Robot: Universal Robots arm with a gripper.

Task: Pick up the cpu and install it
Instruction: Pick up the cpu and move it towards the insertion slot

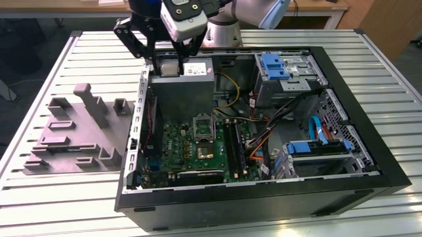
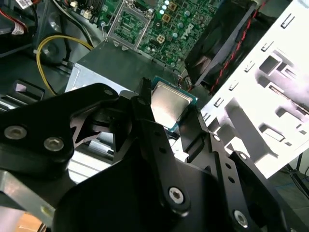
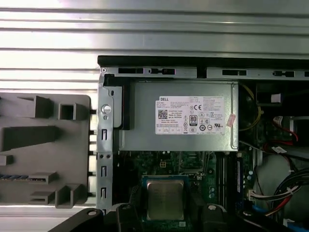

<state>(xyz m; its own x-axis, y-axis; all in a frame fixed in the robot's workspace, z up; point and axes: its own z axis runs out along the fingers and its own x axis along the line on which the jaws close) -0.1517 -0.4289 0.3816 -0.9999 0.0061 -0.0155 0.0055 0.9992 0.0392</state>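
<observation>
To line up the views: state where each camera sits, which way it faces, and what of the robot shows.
Exterior view: above the table, looking down into the case; arm and gripper show.
First wrist view: on the wrist, facing the power supply; fingers show.
Second wrist view: on the wrist, past the fingers toward the motherboard.
All share the gripped cpu.

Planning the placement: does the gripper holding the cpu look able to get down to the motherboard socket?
Probably yes. The gripper, jaws shut on the cpu, hangs over the power supply; the socket beside it lies uncovered, with the cables off to the side.
</observation>
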